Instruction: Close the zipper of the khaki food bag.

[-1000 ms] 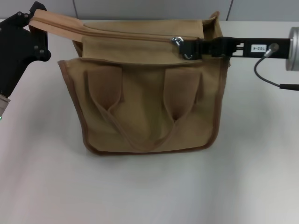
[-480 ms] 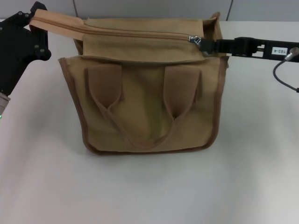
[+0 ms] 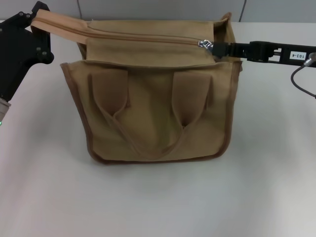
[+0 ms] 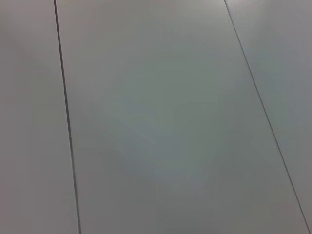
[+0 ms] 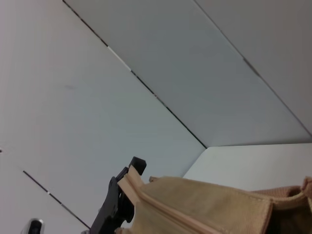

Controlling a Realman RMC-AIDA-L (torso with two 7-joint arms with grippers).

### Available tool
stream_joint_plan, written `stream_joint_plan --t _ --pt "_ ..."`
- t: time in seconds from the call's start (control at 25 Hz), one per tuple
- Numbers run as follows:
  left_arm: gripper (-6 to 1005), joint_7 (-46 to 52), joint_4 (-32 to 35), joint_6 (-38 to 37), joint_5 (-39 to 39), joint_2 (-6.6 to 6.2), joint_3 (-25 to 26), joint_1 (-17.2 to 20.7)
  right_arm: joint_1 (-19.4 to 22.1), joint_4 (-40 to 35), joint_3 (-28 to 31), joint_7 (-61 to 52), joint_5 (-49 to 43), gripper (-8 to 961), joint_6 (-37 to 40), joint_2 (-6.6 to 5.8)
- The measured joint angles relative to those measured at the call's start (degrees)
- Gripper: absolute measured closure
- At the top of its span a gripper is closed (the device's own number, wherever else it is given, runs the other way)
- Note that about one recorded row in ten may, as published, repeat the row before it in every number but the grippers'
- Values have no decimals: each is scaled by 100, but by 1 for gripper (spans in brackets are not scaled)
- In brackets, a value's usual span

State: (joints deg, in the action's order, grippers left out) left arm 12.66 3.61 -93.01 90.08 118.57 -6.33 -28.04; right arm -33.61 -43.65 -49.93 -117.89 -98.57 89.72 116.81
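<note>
Khaki food bag (image 3: 153,106) sits upright mid-table (image 3: 158,202), front face toward the head camera, boxy tan canvas with darker brown trim along edges and bottom. One looped fabric handle hangs flat against the front, dipping low into a V. Zipper (image 3: 143,37) runs along the top panel from the bag's left corner to near its right end; line looks joined over the visible length, silver pull tab (image 3: 204,43) sits near the right end just short of the raised brown-trimmed corner. Left end of the top panel is pulled out and up past the bag's side as a tan strip. Left gripper (image 3: 33,22) is at that strip's tip, black body angled up from the table's left edge, clamped on the bag's end fabric; right wrist view shows the same black gripper (image 5: 119,200) against the tan strip end. Right gripper (image 3: 216,48) reaches in horizontally from the right, long black fingers level with the top panel, tips pinched together on the pull tab. A black cable (image 3: 301,81) loops below the right arm. Grey panelled wall (image 4: 156,117) behind; left wrist view shows only that. White table otherwise bare around the bag.
</note>
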Motion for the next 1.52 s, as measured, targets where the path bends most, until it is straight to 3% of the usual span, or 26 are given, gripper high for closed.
stream_joint_plan --t 0.16,0.44,0.84,1.08,1.28,1.32,1.36,1.4,1.52 --pt "944 0 0 -16 -1 2 -16 -16 26 65 134 147 23 928 50 -34" --pt "943 0 -19 -29 0 9 -26 -33 83 232 663 819 35 726 378 -5" --pt "942 4 -50 -28 42 8 -37 -26 103 256 669 1016 49 296 515 8" --pt "941 155 -16 -71 50 1 -48 25 109 279 668 1067 48 162 508 8" --pt "940 1190 417 -84 118 -18 -226 138 139 281 669 1286 49 140 533 10" --pt "940 1986 897 -82 204 -22 -508 222 155 283 669 1350 49 140 540 16" --pt "940 1986 897 -82 204 -22 -508 222 186 287 669 1452 50 140 546 34" --pt "940 2587 1238 -61 229 -30 -715 285 212 287 671 1541 58 140 548 48" --pt "734 3991 1915 -19 233 -98 -1185 492 304 287 678 2053 205 140 563 96"
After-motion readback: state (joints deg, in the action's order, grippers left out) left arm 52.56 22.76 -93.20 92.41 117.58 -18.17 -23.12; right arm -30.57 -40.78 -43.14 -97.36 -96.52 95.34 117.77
